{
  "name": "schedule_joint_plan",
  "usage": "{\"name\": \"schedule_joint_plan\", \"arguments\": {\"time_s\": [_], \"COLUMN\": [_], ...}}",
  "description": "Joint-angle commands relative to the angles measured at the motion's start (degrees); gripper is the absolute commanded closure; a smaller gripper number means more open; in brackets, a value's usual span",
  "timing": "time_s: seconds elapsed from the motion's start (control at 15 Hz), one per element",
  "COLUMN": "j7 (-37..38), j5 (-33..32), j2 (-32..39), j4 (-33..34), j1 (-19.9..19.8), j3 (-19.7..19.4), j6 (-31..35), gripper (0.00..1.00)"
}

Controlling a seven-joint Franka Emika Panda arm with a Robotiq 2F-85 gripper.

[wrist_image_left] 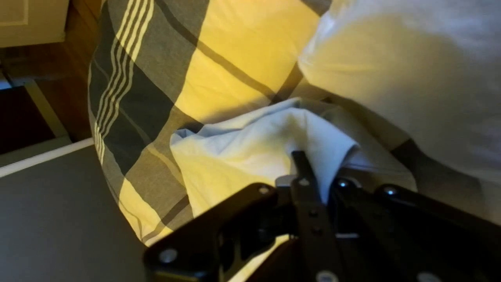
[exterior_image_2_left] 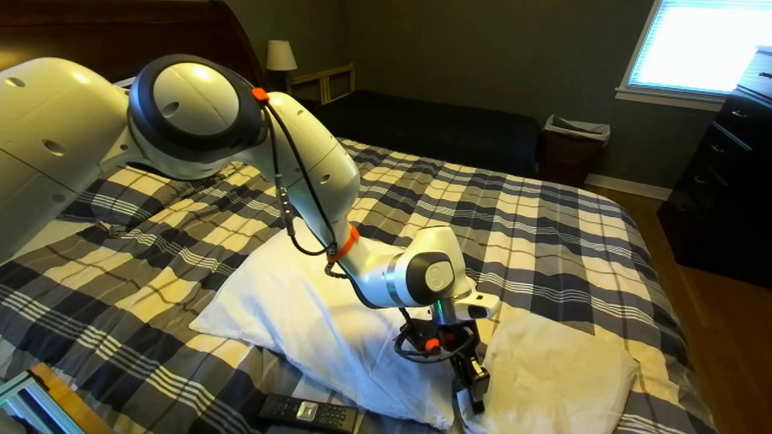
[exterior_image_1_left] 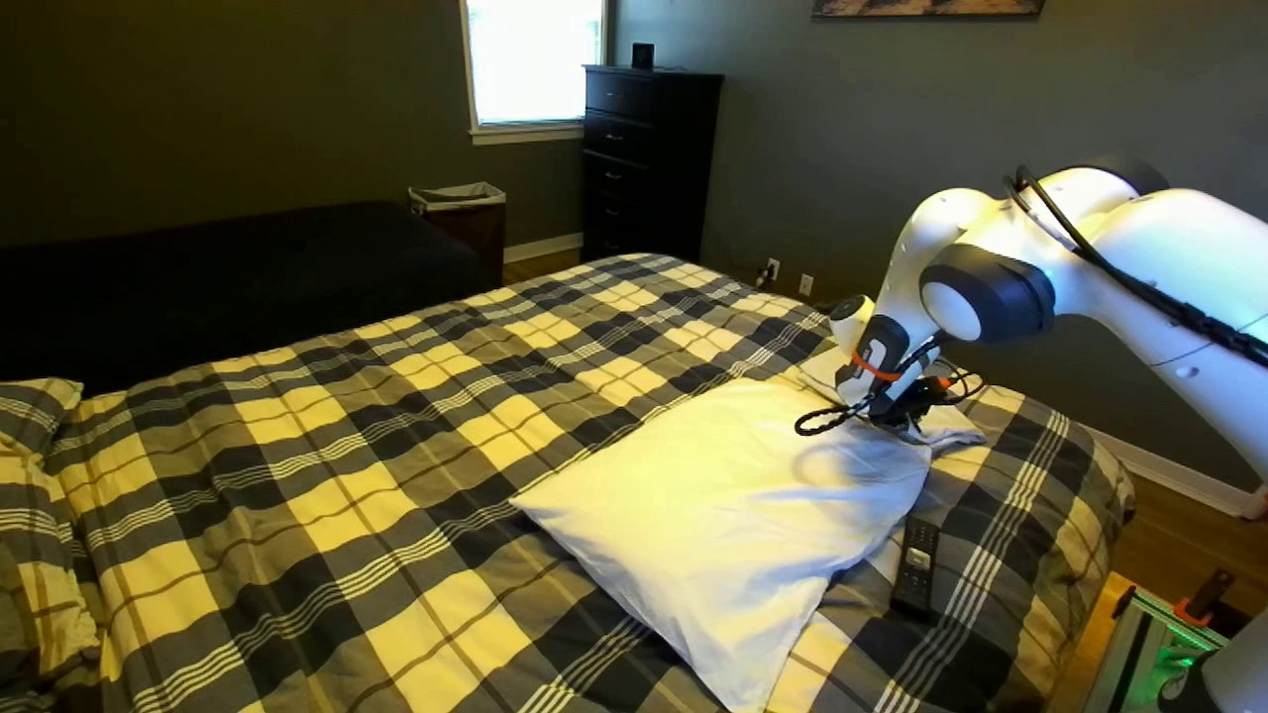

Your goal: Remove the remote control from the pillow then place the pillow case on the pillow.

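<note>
The black remote control lies on the plaid bedspread beside the pillow, seen in both exterior views (exterior_image_1_left: 916, 569) (exterior_image_2_left: 307, 413). The plump white pillow (exterior_image_1_left: 713, 495) lies on the bed; it also shows in an exterior view (exterior_image_2_left: 301, 307) and at the right of the wrist view (wrist_image_left: 411, 78). The off-white pillow case (exterior_image_2_left: 555, 374) lies flat next to the pillow's end, partly hidden behind the arm in an exterior view (exterior_image_1_left: 956, 426). My gripper (exterior_image_2_left: 476, 401) points down at the case's near edge. In the wrist view the fingers (wrist_image_left: 313, 184) pinch a raised fold of the pillow case (wrist_image_left: 235, 156).
The plaid bedspread (exterior_image_1_left: 327, 475) lies under everything. The bed's edge drops to a wooden floor (exterior_image_2_left: 718, 301). A dark dresser (exterior_image_1_left: 649, 163) and a hamper (exterior_image_1_left: 461, 213) stand beyond the bed. Plaid pillows (exterior_image_2_left: 145, 190) lie at the headboard end.
</note>
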Motion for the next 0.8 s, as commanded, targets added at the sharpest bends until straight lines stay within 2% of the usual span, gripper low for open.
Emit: {"name": "schedule_joint_plan", "arguments": {"time_s": [0.0,0.47,0.73], "j7": [-0.88,-1.75,-2.76], "j5": [0.66,0.58,0.01], "j2": [-1.97,-7.58,-13.55], "j4": [-0.42,-3.16,-7.84], "j1": [-1.55,-2.14,-1.06], "j3": [-0.15,0.16,0.68], "j6": [-0.48,0.84,2.33], "gripper": [0.99,0.99,0.99]}}
